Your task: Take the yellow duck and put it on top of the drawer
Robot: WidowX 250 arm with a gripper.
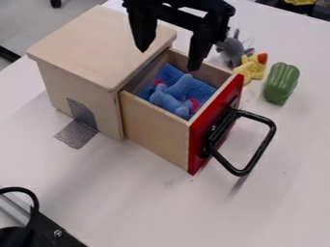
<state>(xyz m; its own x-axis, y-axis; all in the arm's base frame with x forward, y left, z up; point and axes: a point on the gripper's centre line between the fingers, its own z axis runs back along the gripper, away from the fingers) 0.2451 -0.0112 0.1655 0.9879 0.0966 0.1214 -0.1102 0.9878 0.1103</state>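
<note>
The gripper (169,55) hangs at the top of the view above the rear part of the drawer box, its two fingers spread wide apart with nothing between them. The yellow duck (252,68), with an orange beak, lies on the table to the right of the box, behind the drawer's red front and to the right of the gripper. The wooden drawer unit (93,41) has a bare flat top. Its drawer (158,131) is pulled out and holds a blue cloth (204,89) and a blue plush toy (174,99).
A grey plush toy (232,49) sits just behind the duck, and a green pepper (281,83) stands to its right. The black drawer handle (261,153) juts out over the table (148,207). Black equipment with a cable (35,226) occupies the lower left corner.
</note>
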